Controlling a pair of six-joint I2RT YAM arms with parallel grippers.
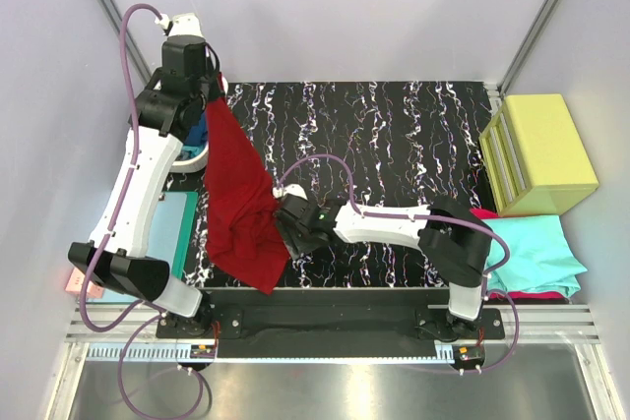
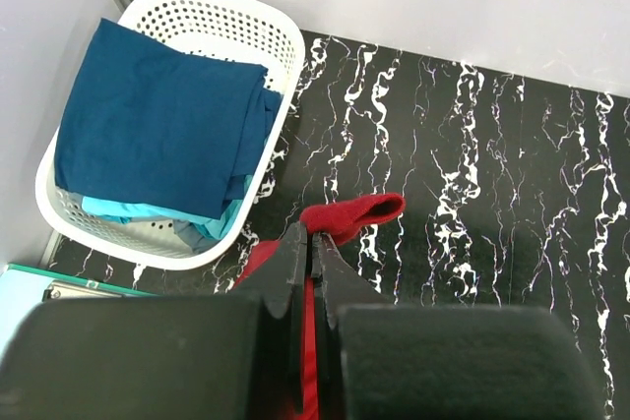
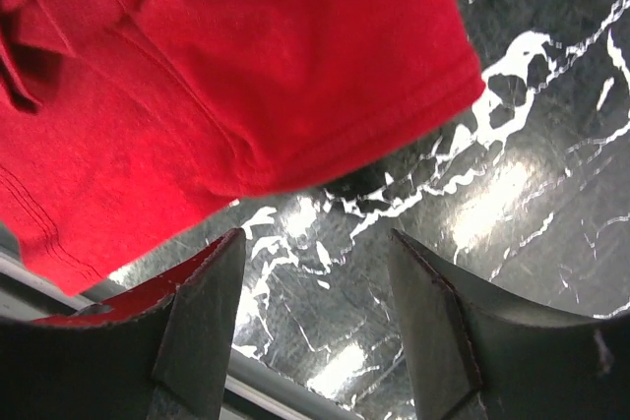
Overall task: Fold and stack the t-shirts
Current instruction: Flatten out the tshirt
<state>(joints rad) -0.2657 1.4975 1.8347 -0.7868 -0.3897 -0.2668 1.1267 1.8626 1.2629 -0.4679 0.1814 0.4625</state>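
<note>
Black marbled table (image 1: 394, 145) with white basket (image 2: 281, 56), yellow-green box (image 1: 541, 150), teal t-shirt (image 1: 536, 253)

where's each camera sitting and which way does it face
Top external: above and behind the arms, looking down on the table; both arms show.
Left wrist: on the left hand, facing the basket; shut fingers pinch the red t-shirt.
Right wrist: on the right hand, facing the table; open fingers show.
All three share the red t-shirt.

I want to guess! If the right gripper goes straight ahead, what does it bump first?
Probably the dark red t-shirt: its hanging edge lies just ahead of the open right gripper, though how far is hard to judge.
</note>
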